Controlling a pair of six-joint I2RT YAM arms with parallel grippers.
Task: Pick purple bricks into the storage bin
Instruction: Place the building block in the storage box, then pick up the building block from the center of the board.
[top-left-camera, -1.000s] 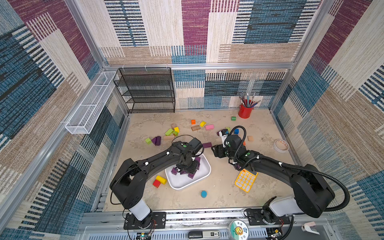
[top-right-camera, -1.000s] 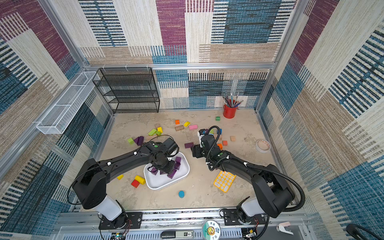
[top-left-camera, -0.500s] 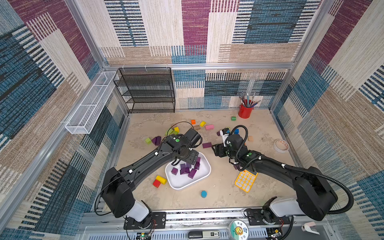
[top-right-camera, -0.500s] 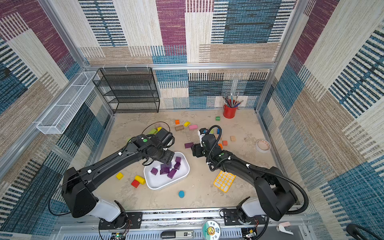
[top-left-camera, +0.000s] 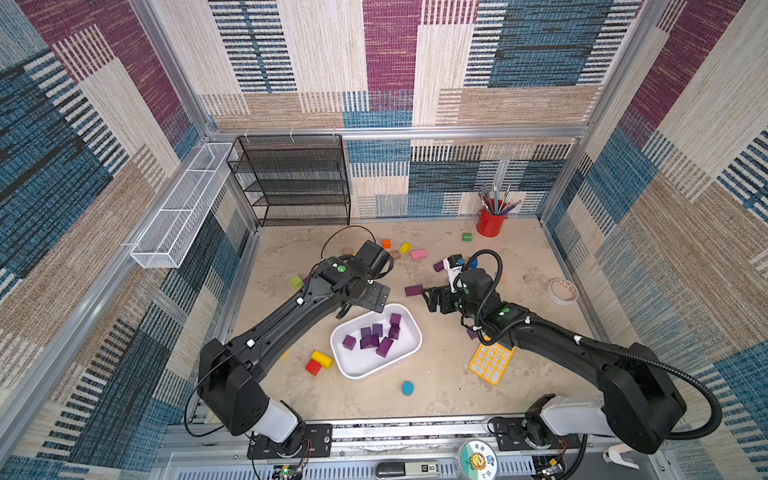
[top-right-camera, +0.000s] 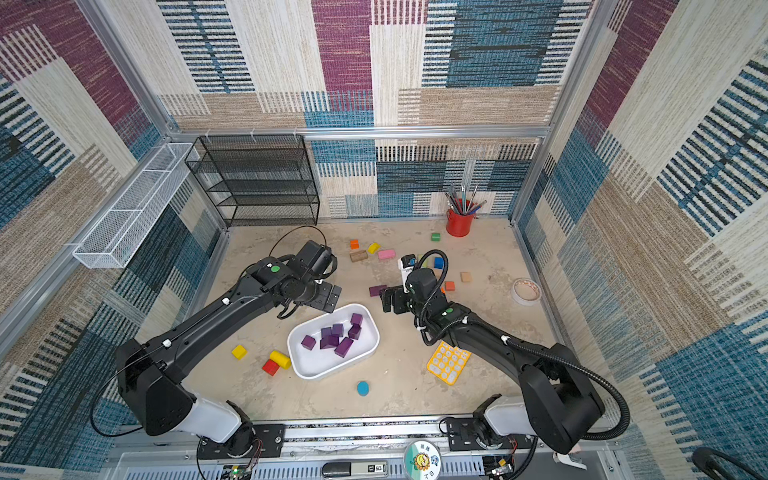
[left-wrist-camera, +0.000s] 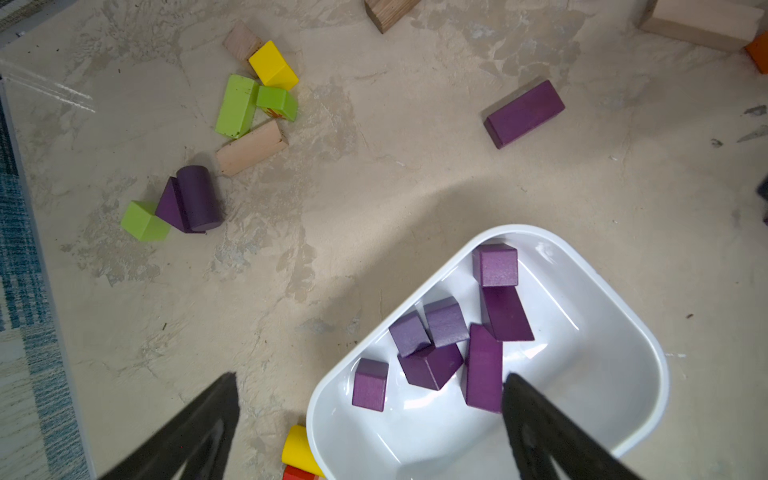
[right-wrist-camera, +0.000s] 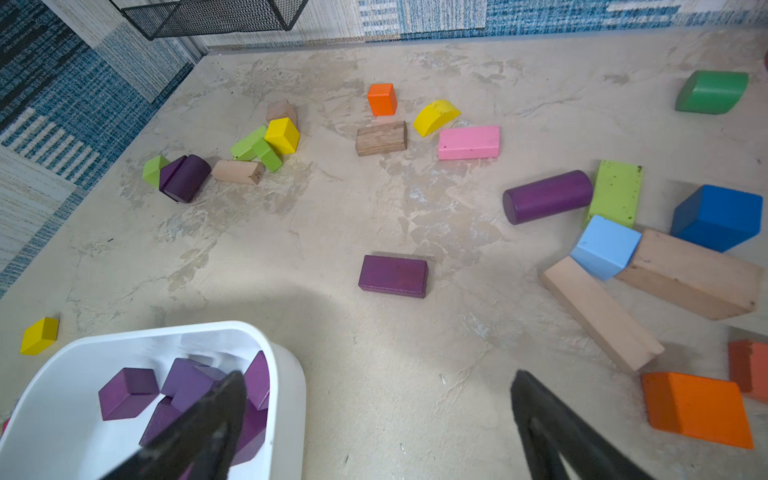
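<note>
Purple bricks (top-left-camera: 376, 334) lie in the white bin (top-left-camera: 361, 365) in both top views, with more scattered outside it. The left wrist view shows the left gripper (left-wrist-camera: 370, 378) spread wide and empty over the bin's rim. The right wrist view shows the right gripper (right-wrist-camera: 376, 376) wide and empty too, facing a loose purple bar (right-wrist-camera: 392, 276). The step in hand looks like fetching another brick; next, the right gripper must lower over that bar and close.

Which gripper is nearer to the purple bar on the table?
Right. The right gripper is open just short of the purple bar. The left gripper is farther away, open over the bin edge.
</note>
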